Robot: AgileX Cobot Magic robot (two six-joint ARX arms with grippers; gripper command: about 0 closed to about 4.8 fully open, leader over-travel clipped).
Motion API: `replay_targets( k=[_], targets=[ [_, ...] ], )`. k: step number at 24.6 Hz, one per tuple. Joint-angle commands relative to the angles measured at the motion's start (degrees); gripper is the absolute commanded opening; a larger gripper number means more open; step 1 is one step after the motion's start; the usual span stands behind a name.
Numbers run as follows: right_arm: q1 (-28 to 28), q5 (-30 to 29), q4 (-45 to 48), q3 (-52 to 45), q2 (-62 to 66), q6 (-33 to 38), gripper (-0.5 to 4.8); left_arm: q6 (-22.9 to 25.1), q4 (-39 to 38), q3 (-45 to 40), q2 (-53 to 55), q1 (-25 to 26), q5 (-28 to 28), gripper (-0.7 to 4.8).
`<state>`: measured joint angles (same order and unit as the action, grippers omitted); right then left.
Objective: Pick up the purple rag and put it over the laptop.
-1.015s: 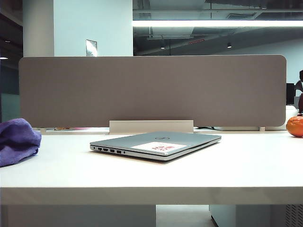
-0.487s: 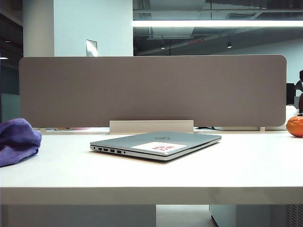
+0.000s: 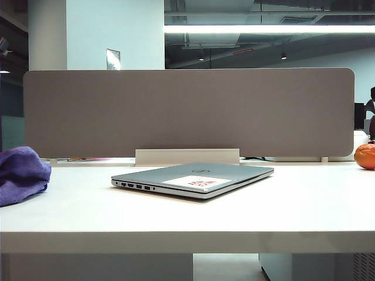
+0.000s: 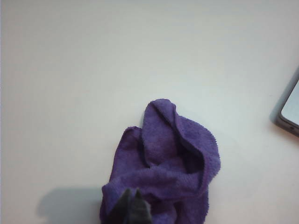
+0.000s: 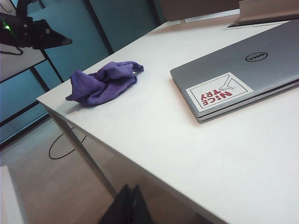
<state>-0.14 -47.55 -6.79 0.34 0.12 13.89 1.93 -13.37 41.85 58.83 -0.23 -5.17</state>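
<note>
The job has hardly begun: the purple rag (image 3: 22, 174) lies crumpled on the white surface (image 3: 246, 213), well away from the laptop (image 3: 193, 178), and the laptop's closed lid has nothing on it but its sticker. The left hand (image 4: 132, 205) hangs up to the left of the rag with its fingers pinched shut and empty. The right hand (image 5: 132, 201), shut and empty too, waits off the surface's edge on the laptop's near side, so grabbing, carrying and spreading are all left to do.

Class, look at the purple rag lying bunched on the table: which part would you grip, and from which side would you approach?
Grip the raised fold along the top of the purple rag, coming straight down from above. It lies crumpled on the white table, so its ridges stand up where fingers can pinch. The left gripper, shut, hangs up to the left of it; the right gripper is shut, off the table.
</note>
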Motion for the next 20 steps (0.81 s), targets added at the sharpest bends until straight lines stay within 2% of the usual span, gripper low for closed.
replay_targets(
  k=[1, 2, 4, 10, 14, 20],
  targets=[
    [0.0, 0.1, 1.0, -0.3, -0.1, -0.2, 0.22, 1.3, -0.8, 1.2, 2.1, 0.0, -0.2, 0.69],
    [0.0, 0.1, 1.0, -0.3, -0.1, -0.2, 0.22, 1.3, -1.3, 1.3, 3.0, 0.0, -0.2, 1.57],
    [0.0, 0.1, 1.0, -0.3, -0.1, -0.2, 0.22, 1.2, -2.4, 1.3, 3.8, 0.0, -0.2, 1.96],
    [0.0, 0.1, 1.0, -0.3, -0.1, -0.2, 0.22, 1.2, -6.6, 1.2, 5.7, 0.0, -0.2, 2.01],
    [0.0, 0.1, 1.0, -0.3, -0.1, -0.2, 0.22, 1.2, -8.5, 1.2, 7.4, 0.0, -0.5, 2.52],
    [0.0, 0.1, 1.0, -0.3, -0.1, -0.2, 0.22, 1.1, -9.9, 1.2, 11.1, 0.0, -1.7, 2.45]
  ],
)
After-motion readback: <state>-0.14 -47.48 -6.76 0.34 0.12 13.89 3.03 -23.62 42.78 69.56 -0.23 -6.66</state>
